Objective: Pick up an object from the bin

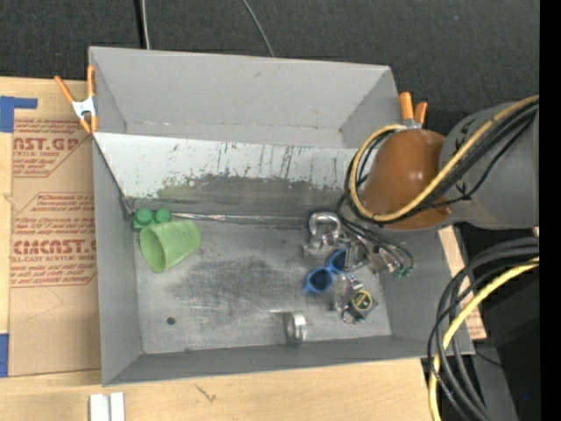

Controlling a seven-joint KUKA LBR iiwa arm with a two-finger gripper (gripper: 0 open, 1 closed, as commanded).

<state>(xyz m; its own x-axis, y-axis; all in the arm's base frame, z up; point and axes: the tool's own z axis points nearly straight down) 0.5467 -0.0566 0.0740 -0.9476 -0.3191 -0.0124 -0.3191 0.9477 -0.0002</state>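
- The gripper [344,273] was low over the right part of the bin [228,86] floor, under the arm's orange cover [399,178].
- Whether it was spread or pressed together could not be told; metal parts and cables hid it.
- A blue ring [319,280] lay right at the gripper, on its left side, with a second blue piece [337,259] just above it; whether either was held could not be told.
- A small dark ring [360,302] sat just below the gripper.
- A silver cylinder [294,326] lay near the front wall, apart from the blue ring.
- A green cup [171,244] lay on its side far left, with green knobs [151,218] just above it.
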